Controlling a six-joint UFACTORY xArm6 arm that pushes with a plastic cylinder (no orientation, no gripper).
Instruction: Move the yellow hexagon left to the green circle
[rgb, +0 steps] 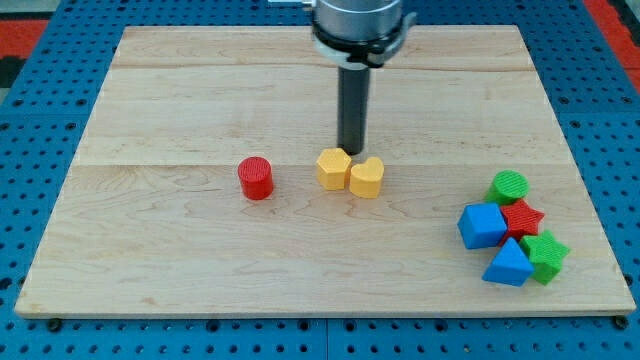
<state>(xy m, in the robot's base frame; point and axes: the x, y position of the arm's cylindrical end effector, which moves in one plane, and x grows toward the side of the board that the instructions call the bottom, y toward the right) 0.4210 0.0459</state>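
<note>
The yellow hexagon (333, 168) lies near the middle of the wooden board, touching a yellow heart (366, 177) on its right. The green circle (509, 186) sits far to the view's right, at the top of a cluster of blocks. My tip (352, 152) stands just behind the two yellow blocks, above the seam between them, close to or touching them.
A red cylinder (256, 178) lies left of the hexagon. Below the green circle are a red star (523, 217), a blue cube (482, 226), a blue triangular block (509, 264) and a green star (546, 254). The board (200, 100) rests on a blue pegboard.
</note>
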